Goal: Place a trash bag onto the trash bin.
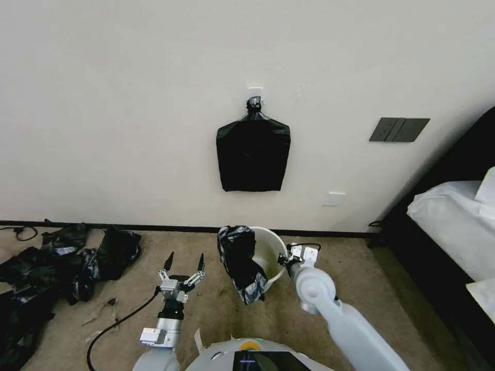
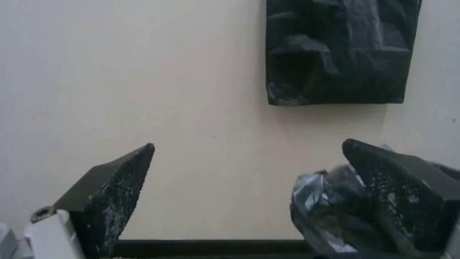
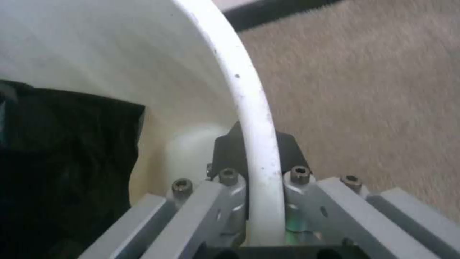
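Note:
The white trash bin [image 1: 271, 248] sits tilted on the carpet near the wall, its mouth facing me. My right gripper [image 1: 284, 259] is shut on the bin's right rim; in the right wrist view the rim [image 3: 254, 108] passes between the jaws of that gripper [image 3: 257, 140]. The black trash bag [image 1: 240, 264] hangs crumpled over the bin's left rim, partly inside [image 3: 62, 151] and partly down the outside. My left gripper [image 1: 185, 258] stands open to the left of the bag, fingers pointing toward the wall, holding nothing. In the left wrist view the bag [image 2: 326, 212] lies behind one finger of that gripper [image 2: 249, 144].
A flat black bundle [image 1: 252, 152] hangs from a wall hook above the bin. A heap of black bags [image 1: 56, 257] covers the floor at left, with a black cable [image 1: 118, 322] nearby. A bed [image 1: 454, 226] stands at right. Bare carpet surrounds the bin.

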You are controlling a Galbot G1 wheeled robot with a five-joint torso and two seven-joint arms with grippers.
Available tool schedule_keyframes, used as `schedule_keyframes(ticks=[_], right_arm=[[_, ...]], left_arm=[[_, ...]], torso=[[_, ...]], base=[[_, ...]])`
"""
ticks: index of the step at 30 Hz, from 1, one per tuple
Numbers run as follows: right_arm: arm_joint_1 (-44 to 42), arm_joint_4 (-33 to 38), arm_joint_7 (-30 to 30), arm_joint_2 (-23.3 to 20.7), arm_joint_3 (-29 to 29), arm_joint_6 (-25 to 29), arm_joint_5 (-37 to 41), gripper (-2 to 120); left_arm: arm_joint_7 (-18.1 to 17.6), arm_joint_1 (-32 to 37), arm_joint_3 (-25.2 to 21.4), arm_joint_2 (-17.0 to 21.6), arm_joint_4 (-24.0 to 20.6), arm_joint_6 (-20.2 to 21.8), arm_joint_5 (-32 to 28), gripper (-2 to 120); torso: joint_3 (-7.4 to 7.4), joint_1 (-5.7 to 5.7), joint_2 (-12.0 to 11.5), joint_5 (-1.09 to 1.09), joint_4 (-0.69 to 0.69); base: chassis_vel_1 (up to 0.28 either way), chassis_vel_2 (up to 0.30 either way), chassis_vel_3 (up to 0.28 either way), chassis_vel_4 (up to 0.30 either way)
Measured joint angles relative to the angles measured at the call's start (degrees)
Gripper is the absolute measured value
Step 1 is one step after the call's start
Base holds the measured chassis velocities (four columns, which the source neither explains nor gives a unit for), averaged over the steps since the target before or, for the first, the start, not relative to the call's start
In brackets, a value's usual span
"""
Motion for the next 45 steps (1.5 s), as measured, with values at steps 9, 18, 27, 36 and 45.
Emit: schedule_keyframes(ticks=[9,18,27,36,45], right_arm=[[-2.72,-1.23,1.12,2.50,0.03,0.56,-1.14,1],[-3.45,-3.38,-0.73,5.41,0.24,1.83,-3.88,1],[-4.81,0.33,-0.82,3.70,0.66,1.66,-4.25,30],[-7.85,8.75,-2.64,-0.54,4.93,1.05,-7.65,63],[-8.67,17.76,-20.41,-7.39,11.70,-4.31,-1.43,92]], left_arm=[[-0.01,-0.70,0.53,-0.16,0.40,0.07,-0.05,100],[0.00,-0.14,0.69,-0.42,0.21,0.08,-0.01,100],[0.01,0.02,1.21,-0.70,0.11,0.05,0.14,100],[0.01,0.09,1.58,-0.77,0.04,0.04,0.14,100],[-0.59,1.66,2.92,-0.63,0.05,1.03,-0.12,100]], torso=[[0.00,0.00,0.00,0.01,0.01],[0.00,0.00,0.00,0.00,0.00],[0.01,0.01,0.00,0.03,0.01],[0.00,0.01,0.00,0.02,-0.01],[0.00,0.00,0.00,0.01,-0.01]], base=[[0.000,0.000,0.000,0.000],[0.000,0.000,0.000,0.000],[0.000,0.000,0.000,0.000],[0.000,0.000,0.000,0.000],[0.000,0.000,0.000,0.000]])
